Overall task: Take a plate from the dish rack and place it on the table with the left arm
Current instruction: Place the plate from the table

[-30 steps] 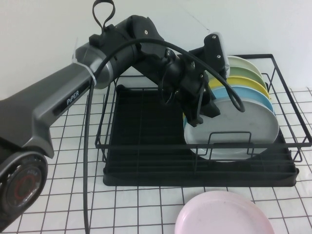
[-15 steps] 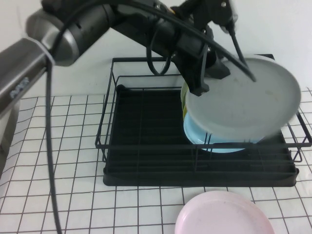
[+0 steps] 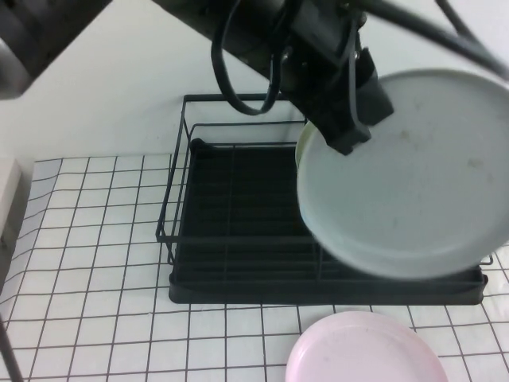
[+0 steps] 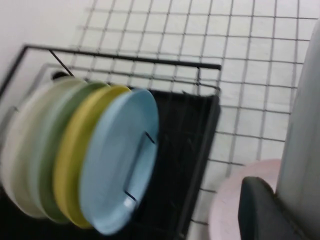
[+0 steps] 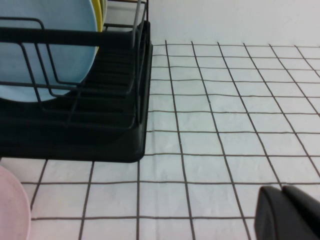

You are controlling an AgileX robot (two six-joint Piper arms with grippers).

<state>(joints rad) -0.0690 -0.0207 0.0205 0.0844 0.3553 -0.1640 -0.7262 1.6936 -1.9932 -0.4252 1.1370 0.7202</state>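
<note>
My left gripper (image 3: 350, 127) is shut on the upper left rim of the pale grey plate (image 3: 409, 179) and holds it high above the black dish rack (image 3: 238, 239), its face toward the camera. In the left wrist view the plate's edge (image 4: 302, 135) fills the right side, with one black finger (image 4: 265, 210) against it. The rack (image 4: 190, 150) below holds several plates on edge; the light blue plate (image 4: 120, 160) is the nearest. My right gripper (image 5: 281, 191) is shut and empty, low over the white gridded table (image 5: 215, 115) beside the rack (image 5: 100, 125).
A pale pink plate (image 3: 366, 350) lies flat on the table (image 3: 95, 239) in front of the rack; it also shows in the left wrist view (image 4: 230, 200) and the right wrist view (image 5: 10, 205). Bare table lies left of the rack.
My left gripper has lifted the grey plate up out of the rack and toward the camera. The light blue plate is now the front one in the rack.
</note>
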